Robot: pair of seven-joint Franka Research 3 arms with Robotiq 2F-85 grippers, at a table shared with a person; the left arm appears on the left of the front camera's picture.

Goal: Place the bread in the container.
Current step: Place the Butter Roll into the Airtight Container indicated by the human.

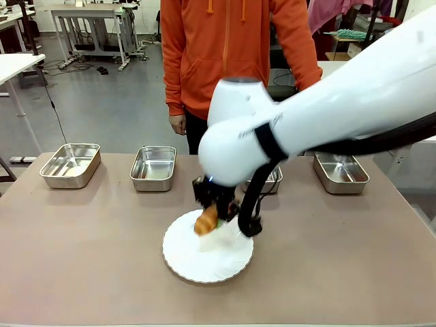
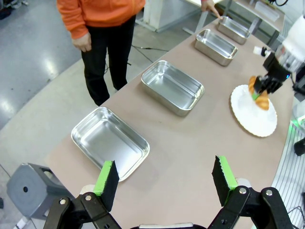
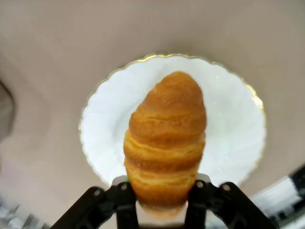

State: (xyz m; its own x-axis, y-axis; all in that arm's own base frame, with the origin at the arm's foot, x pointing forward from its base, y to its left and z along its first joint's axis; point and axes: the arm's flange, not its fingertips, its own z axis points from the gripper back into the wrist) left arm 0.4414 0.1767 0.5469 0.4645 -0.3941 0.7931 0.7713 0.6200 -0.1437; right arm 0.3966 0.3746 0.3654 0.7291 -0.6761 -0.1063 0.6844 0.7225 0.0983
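Observation:
The bread, a golden-brown ridged croissant [image 1: 206, 220] [image 3: 166, 138] [image 2: 260, 98], hangs just above the round white plate [image 1: 204, 262] [image 3: 228, 133] [image 2: 257, 119]. My right gripper [image 1: 210, 216] [image 3: 162, 202] is shut on its lower end and holds it pointing outward. Four identical steel pans stand in a row along the far side [image 1: 70, 163] [image 1: 153, 167] [image 1: 271, 182] [image 1: 340, 172]; I cannot tell which one is the container. The right arm hides most of the third pan. My left gripper [image 2: 167, 179] is open and empty over the table's left end, near the first pan [image 2: 110, 143].
A person in an orange hoodie [image 1: 231, 54] stands at the far edge behind the pans, hands down. The pans look empty in the left wrist view [image 2: 172, 87] [image 2: 216, 46] [image 2: 236, 29]. Bare brown tabletop [image 1: 82, 252] lies to either side of the plate.

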